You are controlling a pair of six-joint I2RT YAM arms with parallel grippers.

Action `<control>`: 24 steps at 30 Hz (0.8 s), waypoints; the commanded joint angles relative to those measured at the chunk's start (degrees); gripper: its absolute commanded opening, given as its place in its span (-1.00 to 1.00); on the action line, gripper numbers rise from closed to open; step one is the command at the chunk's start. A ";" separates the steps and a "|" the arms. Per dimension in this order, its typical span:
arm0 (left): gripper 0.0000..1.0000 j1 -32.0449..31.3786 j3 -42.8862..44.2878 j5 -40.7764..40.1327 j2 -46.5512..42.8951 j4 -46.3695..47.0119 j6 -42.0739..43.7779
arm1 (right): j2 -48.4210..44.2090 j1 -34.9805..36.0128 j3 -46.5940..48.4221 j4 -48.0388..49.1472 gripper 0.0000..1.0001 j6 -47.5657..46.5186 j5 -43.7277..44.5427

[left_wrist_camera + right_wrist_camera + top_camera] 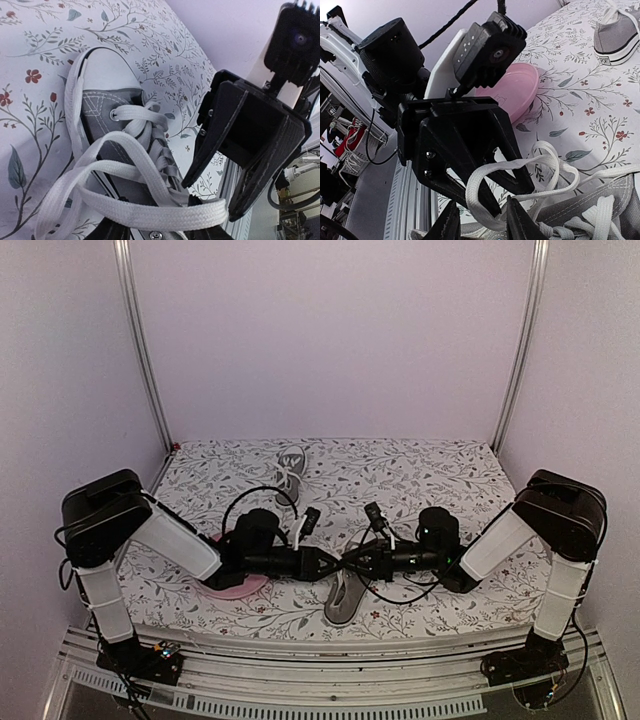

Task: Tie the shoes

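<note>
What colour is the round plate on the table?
Pink, plain, no pattern. The plate shows best in the right wrist view.

My left arm [175,537] and right arm [497,540] fold inward, nearly nose to nose. Left end effector [506,197] jaws spread; right end effector [211,199] jaws partly apart.

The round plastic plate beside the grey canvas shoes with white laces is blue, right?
No. The round plastic plate is pink, not blue, as the right wrist view shows. It does lie beside the grey canvas shoes.
</note>
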 commanded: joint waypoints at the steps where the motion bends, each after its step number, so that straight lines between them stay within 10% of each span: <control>1: -0.21 0.64 1.51 1.42 1.55 2.33 -0.74 | -1.45 -0.36 -0.81 0.25 -0.35 0.19 0.44; 18: -1.00 0.71 -1.41 5.67 -1.92 1.28 -1.09 | -4.76 -0.45 -3.00 -0.25 -0.36 -0.15 3.71; 24: -1.00 0.78 -4.07 6.56 -5.93 -1.97 -0.55 | -5.22 -0.53 -2.96 -0.66 -0.36 -0.25 4.23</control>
